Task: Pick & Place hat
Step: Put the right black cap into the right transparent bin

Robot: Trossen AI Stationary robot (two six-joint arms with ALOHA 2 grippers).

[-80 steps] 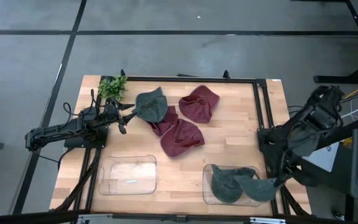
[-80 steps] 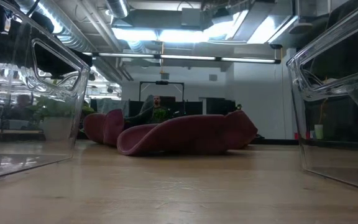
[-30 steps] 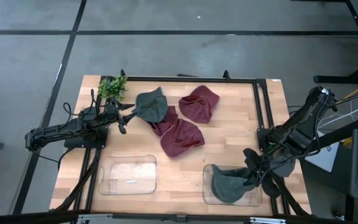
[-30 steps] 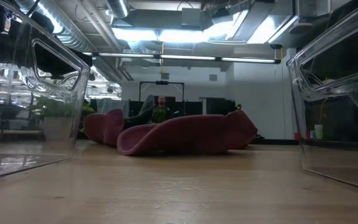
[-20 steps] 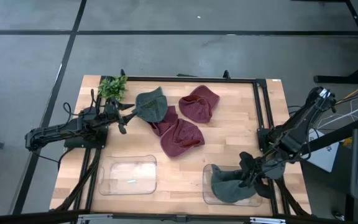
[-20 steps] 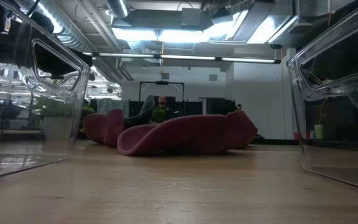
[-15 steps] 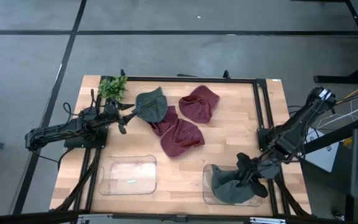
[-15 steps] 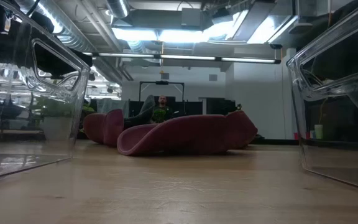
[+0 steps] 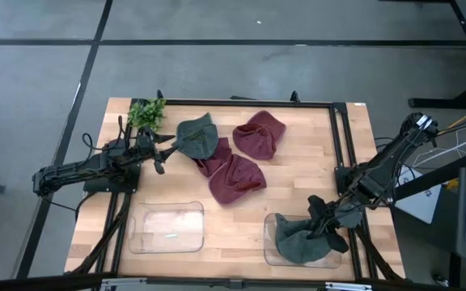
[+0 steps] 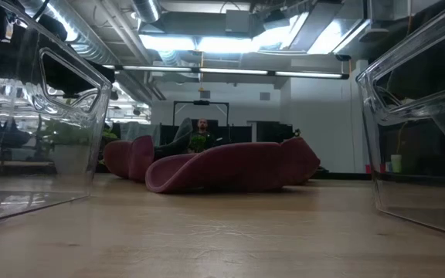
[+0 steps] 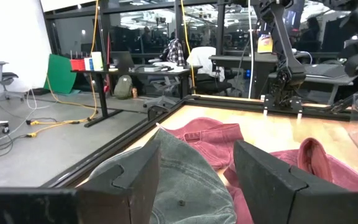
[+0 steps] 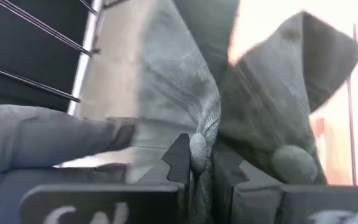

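Note:
Three grey-green hats show. One [image 9: 196,136] lies on the table at the far left, partly on a red hat [image 9: 213,159]. Another sits in the clear right bin [image 9: 272,250], with my right gripper [image 9: 320,229] shut on the third above the bin's right half. Two more red hats [image 9: 259,134] [image 9: 235,178] lie mid-table. My left gripper [image 9: 167,150] waits open and level, its fingers to either side of the far-left grey hat's near edge [image 11: 179,186]. My right gripper pinches a raised fold of the third grey hat's cloth [image 12: 199,144] between its two fingers [image 12: 180,163]. The fingers slant down from the table's right side. The cloth hangs below the gripper into the bin, where more grey cloth with a top button [image 12: 288,163] lies.
A second clear bin [image 9: 168,228] stands near the front left. A small green plant [image 9: 146,113] sits at the far left corner. A black frame rail [image 9: 342,145] runs along the table's far and right edges. In the low view a red hat [image 10: 230,166] lies between the bins.
My right gripper has sunk and gone a little toward the table's left, staying shut on the grey hat. The hat has come down with it and now hangs over the right bin.

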